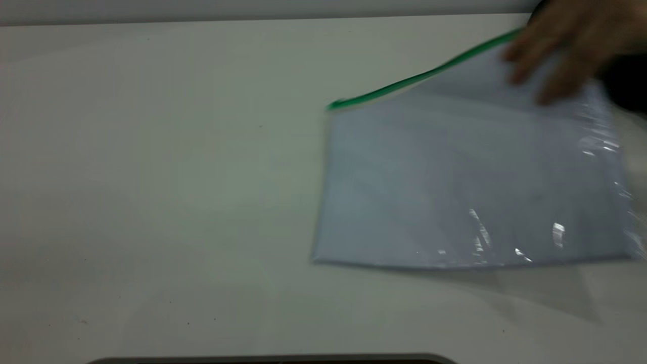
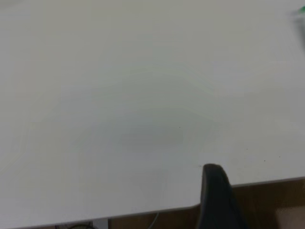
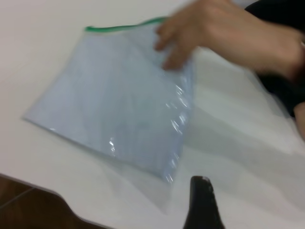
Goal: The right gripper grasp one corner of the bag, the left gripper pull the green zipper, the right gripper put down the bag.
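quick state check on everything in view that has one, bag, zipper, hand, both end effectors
bag: partly raised off the table, far right corner in a hand
green zipper: along the far edge; open or closed cannot be told
person's hand: on the bag
left end effector: over bare table, away from the bag
right end effector: near the bag, not touching

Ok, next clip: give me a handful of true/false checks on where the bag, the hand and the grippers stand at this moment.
1. A person's hand is on the bag. True.
2. The right gripper is clamped on a bag corner. False: only one dark fingertip shows in its wrist view, clear of the bag.
3. The green zipper runs along the bag's far edge in the exterior view. True.
4. The bag is at the left of the table. False: it is at the right.
5. The left gripper touches the zipper. False: it is over bare table near the table's edge.
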